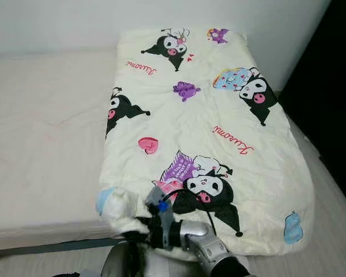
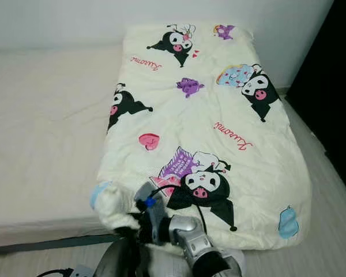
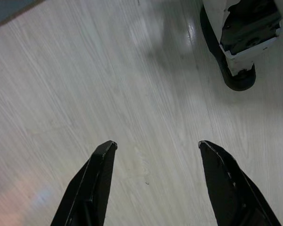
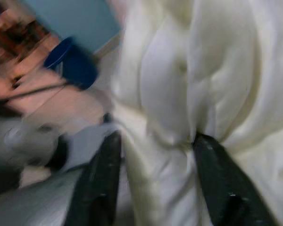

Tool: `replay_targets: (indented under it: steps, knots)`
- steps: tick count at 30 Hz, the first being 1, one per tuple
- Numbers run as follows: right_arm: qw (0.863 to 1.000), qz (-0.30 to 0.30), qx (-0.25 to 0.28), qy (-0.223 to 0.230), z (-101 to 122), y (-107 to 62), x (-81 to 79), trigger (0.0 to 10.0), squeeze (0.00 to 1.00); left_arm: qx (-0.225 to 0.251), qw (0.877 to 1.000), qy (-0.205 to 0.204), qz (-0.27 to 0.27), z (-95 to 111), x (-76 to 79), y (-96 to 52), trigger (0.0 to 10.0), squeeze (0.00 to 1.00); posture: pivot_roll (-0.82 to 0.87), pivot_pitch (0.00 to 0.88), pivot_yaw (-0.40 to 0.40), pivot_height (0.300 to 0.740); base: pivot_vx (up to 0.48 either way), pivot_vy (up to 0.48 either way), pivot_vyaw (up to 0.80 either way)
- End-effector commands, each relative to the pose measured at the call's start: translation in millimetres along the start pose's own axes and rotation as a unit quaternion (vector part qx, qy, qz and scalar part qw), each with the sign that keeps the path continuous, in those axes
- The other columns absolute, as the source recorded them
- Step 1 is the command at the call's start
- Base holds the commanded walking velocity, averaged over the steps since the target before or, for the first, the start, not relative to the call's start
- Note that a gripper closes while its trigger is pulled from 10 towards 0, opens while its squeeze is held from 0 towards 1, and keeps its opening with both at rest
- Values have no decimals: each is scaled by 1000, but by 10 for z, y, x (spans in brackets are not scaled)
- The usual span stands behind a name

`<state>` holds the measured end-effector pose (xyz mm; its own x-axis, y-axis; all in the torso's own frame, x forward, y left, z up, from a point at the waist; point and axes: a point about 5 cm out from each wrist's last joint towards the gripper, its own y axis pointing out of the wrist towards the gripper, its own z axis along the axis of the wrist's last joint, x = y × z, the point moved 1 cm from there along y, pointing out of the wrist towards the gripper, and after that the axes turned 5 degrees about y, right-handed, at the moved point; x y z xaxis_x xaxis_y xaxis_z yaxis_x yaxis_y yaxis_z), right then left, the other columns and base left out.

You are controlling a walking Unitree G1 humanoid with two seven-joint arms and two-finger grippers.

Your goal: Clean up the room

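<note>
- right gripper (image 4: pixel 155 141) is jammed into the near left corner of the cartoon-print comforter (image 1: pixel 207 133), fingers spread around a bunch of cream fabric. Can't tell if it's pinched tight yet
- my guess: grabbing a corner gives it a handle to fold or straighten the thing, which lies folded on the bed (image 1: pixel 40 150)
- left gripper (image 3: pixel 153 146) hangs idle, wide open, empty, over pale wood floor (image 3: pixel 85 70)
- the wrist view adds the fabric folds between the fingers; the head views give the overall layout
</note>
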<state>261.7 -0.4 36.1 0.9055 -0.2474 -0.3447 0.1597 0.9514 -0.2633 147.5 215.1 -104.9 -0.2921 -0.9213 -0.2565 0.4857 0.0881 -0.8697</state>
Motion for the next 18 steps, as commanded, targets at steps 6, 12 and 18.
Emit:
replay_targets:
  steps: [6, 12, 18]
  knots:
    - [994, 78, -82, -6, -262, -131, -168, 10000, 1000, -27, 1000, -5, -13, -137, 100, -19, 10000, 0, -31, 248, 11, 601, 0, 0, 0]
    - [993, 88, -73, -9, -182, -345, -160, 10000, 1000, -26, 1000, -6, -12, -118, 107, -15, 10000, 0, -40, 243, 9, 601, 0, 0, 0]
    - [992, 125, 16, 8, 106, -641, -313, 10000, 1000, -36, 999, -7, 13, -122, 31, -12, 10000, 0, -58, 234, 11, 601, 0, 0, 0]
